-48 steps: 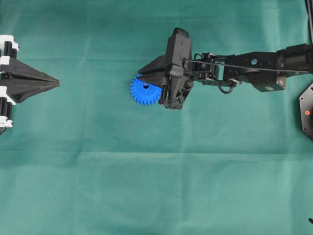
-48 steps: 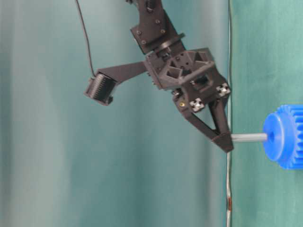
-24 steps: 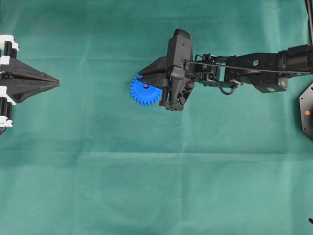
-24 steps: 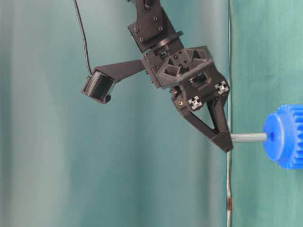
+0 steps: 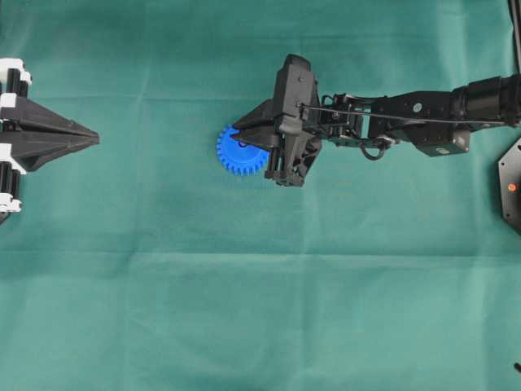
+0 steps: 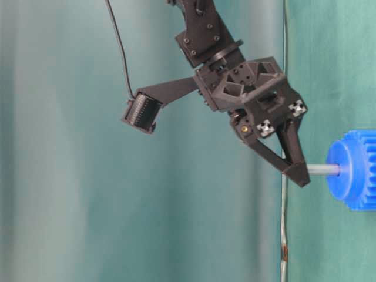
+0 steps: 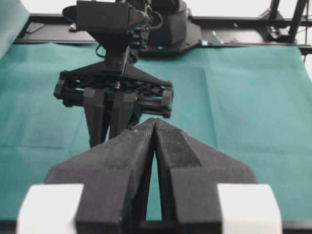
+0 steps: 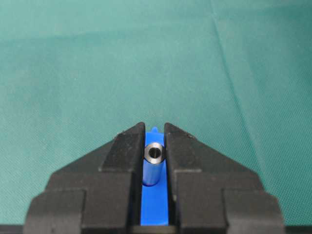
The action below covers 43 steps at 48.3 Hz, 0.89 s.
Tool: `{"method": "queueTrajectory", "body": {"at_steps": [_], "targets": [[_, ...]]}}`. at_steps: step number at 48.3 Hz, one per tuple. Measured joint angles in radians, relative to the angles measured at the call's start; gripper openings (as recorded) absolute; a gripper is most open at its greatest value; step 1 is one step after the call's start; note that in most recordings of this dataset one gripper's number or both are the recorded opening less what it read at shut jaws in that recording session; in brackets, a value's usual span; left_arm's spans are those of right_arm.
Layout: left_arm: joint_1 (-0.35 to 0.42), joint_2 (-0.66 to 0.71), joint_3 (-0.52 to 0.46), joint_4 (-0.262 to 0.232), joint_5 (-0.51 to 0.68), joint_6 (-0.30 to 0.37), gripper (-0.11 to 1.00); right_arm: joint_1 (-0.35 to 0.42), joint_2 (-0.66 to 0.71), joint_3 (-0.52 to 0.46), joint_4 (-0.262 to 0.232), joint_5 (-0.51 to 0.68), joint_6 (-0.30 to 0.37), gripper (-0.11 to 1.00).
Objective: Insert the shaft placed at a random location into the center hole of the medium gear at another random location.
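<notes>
The blue medium gear (image 5: 232,155) lies flat on the green cloth, partly under my right gripper (image 5: 238,135). In the table-level view the silvery shaft (image 6: 323,170) runs from the fingertips (image 6: 299,175) into the gear's raised hub (image 6: 341,170). Its end fills the center hole, so the hole does not show. The right wrist view looks down the shaft (image 8: 154,163), pinched between the two fingers, with the blue gear (image 8: 155,204) beneath. My right gripper (image 8: 155,141) is shut on the shaft. The left gripper (image 5: 96,140) rests shut and holds nothing at the left edge, well away from the gear.
A black round base (image 5: 511,186) sits at the right edge. The right arm (image 5: 407,114) stretches in from the right over the cloth. In the left wrist view a black frame rail (image 7: 243,22) runs behind the cloth's far edge.
My right gripper has moved toward the gear with the shaft. Less of the shaft shows between the fingertips and the hub. The left arm has not moved.
</notes>
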Motion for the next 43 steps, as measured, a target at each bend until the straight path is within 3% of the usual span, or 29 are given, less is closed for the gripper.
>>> {"method": "queueTrajectory", "body": {"at_steps": [43], "targets": [[0.02, 0.0, 0.0, 0.002, 0.014, 0.002, 0.0, 0.002, 0.063, -0.002, -0.002, -0.026, 0.0, 0.12]]}}
